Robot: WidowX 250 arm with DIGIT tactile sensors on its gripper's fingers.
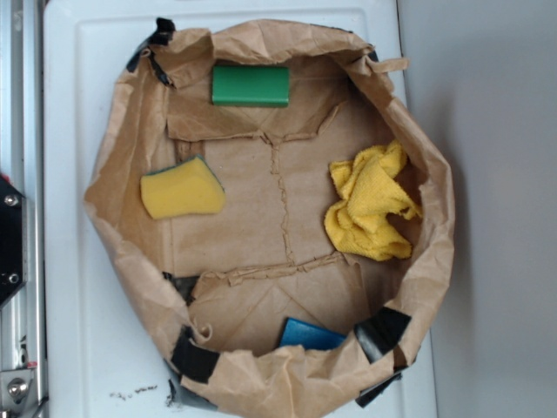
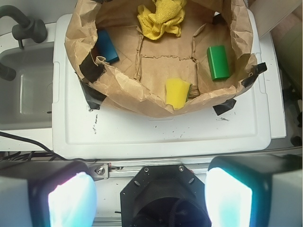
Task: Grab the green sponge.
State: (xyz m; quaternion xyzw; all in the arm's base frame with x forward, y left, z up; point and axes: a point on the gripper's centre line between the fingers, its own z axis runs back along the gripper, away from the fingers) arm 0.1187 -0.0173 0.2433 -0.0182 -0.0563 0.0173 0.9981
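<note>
White table (image 1: pixel 70 87) holds a paper bag (image 1: pixel 113 165) with the green sponge (image 1: pixel 251 86) at its right edge, and the claw (image 2: pixel 150 194), wide and empty, hangs back, so reaching comes next.

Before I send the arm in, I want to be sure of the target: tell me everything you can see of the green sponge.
The green sponge is a plain rectangular block, solid bright green, with straight edges and slightly rounded corners; it looks smooth and firm. It lies flat inside the crumpled brown paper bag, close against one wall, resting on the paper floor. Nothing else touches it: the yellow sponge, yellow cloth and blue block all lie apart. The fingers are well away, outside the bag.
</note>
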